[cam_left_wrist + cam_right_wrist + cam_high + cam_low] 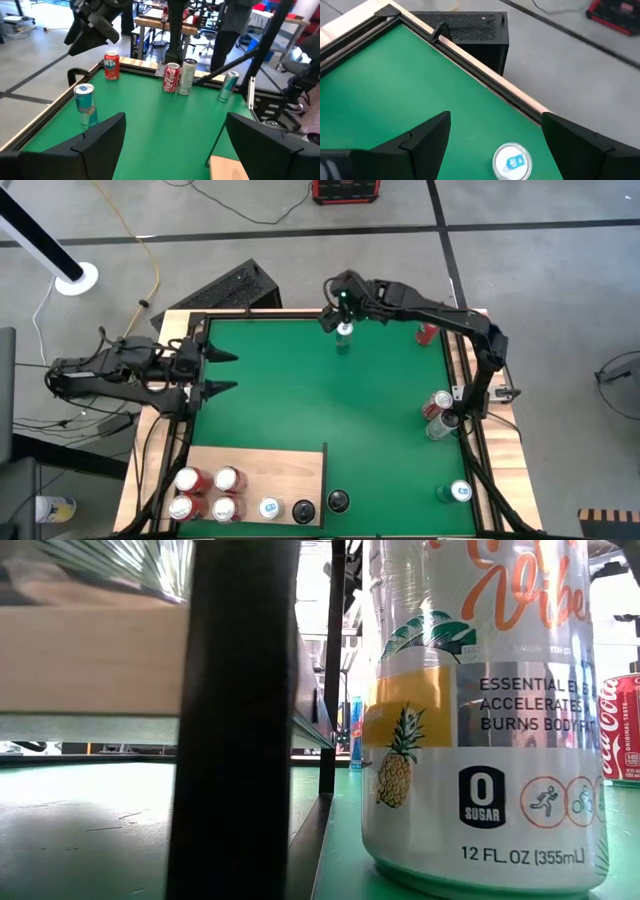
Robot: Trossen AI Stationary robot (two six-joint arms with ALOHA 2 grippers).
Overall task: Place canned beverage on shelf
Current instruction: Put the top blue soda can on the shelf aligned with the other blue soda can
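Note:
A teal-and-silver can (344, 336) with a blue tab (511, 161) stands upright on the green mat near the table's far edge. My right gripper (338, 315) (496, 116) hovers open above it, tipped downward, clear of its top; the left wrist view shows that gripper (92, 27) well above this can (86, 103). My left gripper (228, 372) (176, 117) waits open at the table's left edge, holding nothing. The shelf (290, 472), a pale wooden board, sits at the near left with several cans standing on it.
A red can (427, 333) stands at the far right, two cans (440, 415) at the right edge, a green can (458, 493) near right. A black can (338, 501) stands beside the shelf. A dark box (470, 30) lies beyond the far edge.

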